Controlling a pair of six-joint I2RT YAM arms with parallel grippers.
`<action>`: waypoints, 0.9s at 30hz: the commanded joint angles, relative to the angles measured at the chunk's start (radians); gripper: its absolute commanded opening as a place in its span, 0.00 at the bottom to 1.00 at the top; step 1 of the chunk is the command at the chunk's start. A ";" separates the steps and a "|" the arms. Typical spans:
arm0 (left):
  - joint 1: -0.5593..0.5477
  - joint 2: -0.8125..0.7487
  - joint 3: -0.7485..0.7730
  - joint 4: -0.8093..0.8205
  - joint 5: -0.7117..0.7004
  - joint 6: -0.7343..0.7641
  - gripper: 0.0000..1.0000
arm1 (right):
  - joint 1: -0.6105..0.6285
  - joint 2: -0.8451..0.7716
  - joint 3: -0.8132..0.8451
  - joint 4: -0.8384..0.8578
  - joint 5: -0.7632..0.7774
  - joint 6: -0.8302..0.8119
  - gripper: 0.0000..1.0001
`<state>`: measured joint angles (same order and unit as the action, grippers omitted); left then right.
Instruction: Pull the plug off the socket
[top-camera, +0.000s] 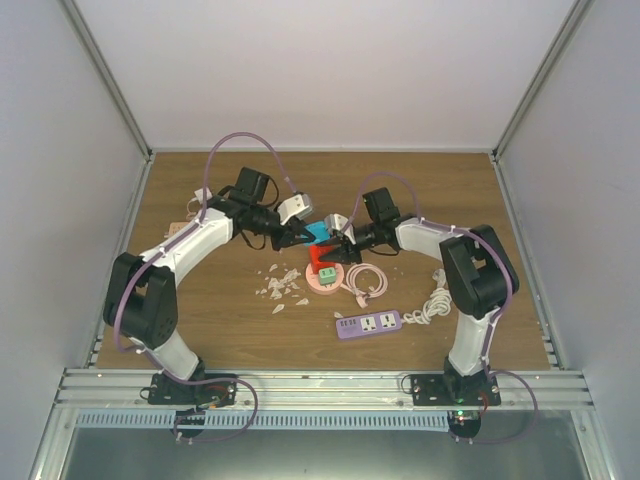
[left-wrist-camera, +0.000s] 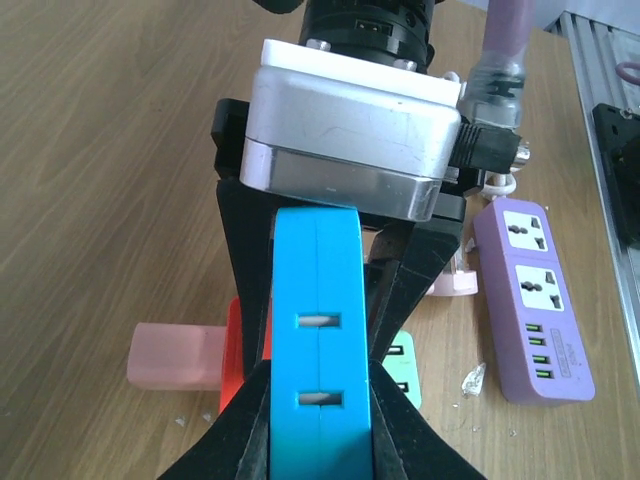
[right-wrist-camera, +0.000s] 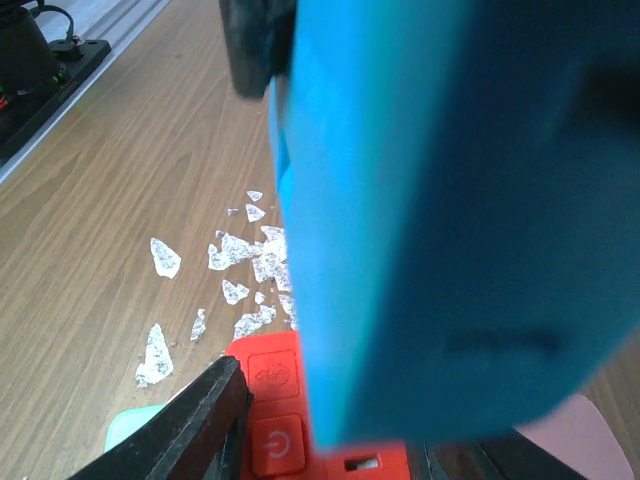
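left gripper (left-wrist-camera: 318, 455) is clamped on a blue block (left-wrist-camera: 318, 340), one black finger (left-wrist-camera: 240, 420) pressed to each side; two slots show on the block's upper face. right gripper (top-camera: 340, 243) meets it head-on from the opposite side, its silver wrist housing (left-wrist-camera: 350, 135) just beyond the block's far end, and its fingers (left-wrist-camera: 245, 270) straddle the red piece below, though whether they actually press on it cannot be told. directly below both grippers sits a red piece (right-wrist-camera: 290, 420) with two square buttons, over a pink disc (top-camera: 325, 282) on the table (top-camera: 200, 310). white shards (right-wrist-camera: 235, 255) lie scattered to the left gripper's side. nearer the arm bases, a purple power strip (top-camera: 368, 324) rests flat with a coiled white cord (top-camera: 436, 303) at its end.
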<state>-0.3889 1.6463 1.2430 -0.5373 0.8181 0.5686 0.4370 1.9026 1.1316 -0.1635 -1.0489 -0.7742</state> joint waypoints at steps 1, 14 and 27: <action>0.019 -0.071 -0.001 0.076 0.090 0.024 0.02 | -0.004 -0.033 0.014 -0.062 0.025 0.010 0.46; 0.026 -0.088 -0.026 0.032 0.112 0.066 0.02 | -0.018 -0.183 0.037 -0.096 -0.022 0.102 0.57; 0.020 -0.085 -0.061 0.044 0.075 0.083 0.02 | -0.025 -0.240 0.028 -0.054 -0.056 0.228 0.35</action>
<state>-0.3645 1.5764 1.1980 -0.5343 0.8963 0.6300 0.4194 1.6962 1.1511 -0.2359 -1.0779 -0.5926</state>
